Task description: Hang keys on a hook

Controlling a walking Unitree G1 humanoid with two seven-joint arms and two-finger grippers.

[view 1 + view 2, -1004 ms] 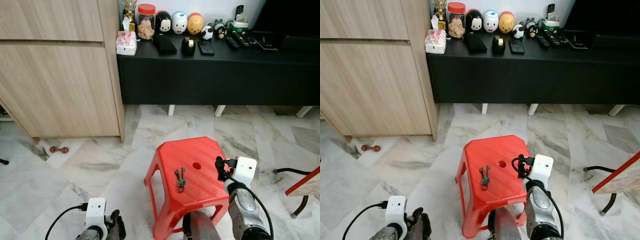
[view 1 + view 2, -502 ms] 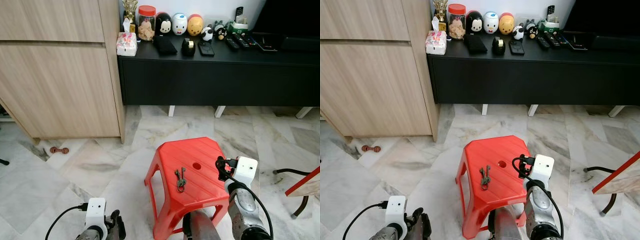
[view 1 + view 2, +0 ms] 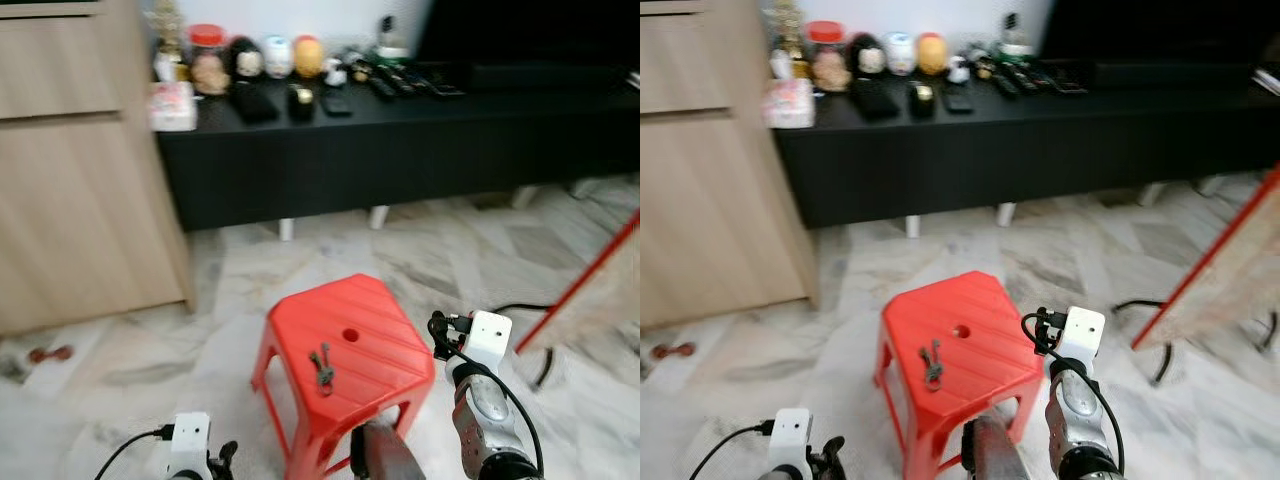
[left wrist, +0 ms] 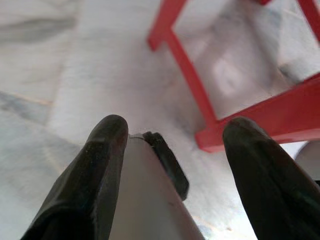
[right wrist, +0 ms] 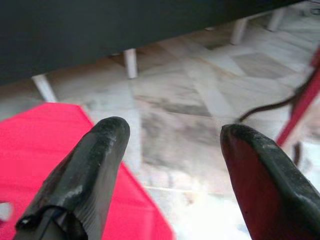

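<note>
Lying on the red stool (image 3: 345,350), the keys (image 3: 322,366) are resting near the small hole in its seat, as they were a second ago. The whole scene is sliding left and blurring, so the camera is turning right: the wooden cabinet (image 3: 80,190) is now cut by the left edge, and more of the black counter (image 3: 400,120) with its toys and remotes is showing. The right hand (image 5: 172,165) is hovering just beside the stool's right edge, fingers spread and empty. The left hand (image 4: 172,165) is hanging low over the marble floor (image 3: 220,290) by the stool's legs, likewise spread.
</note>
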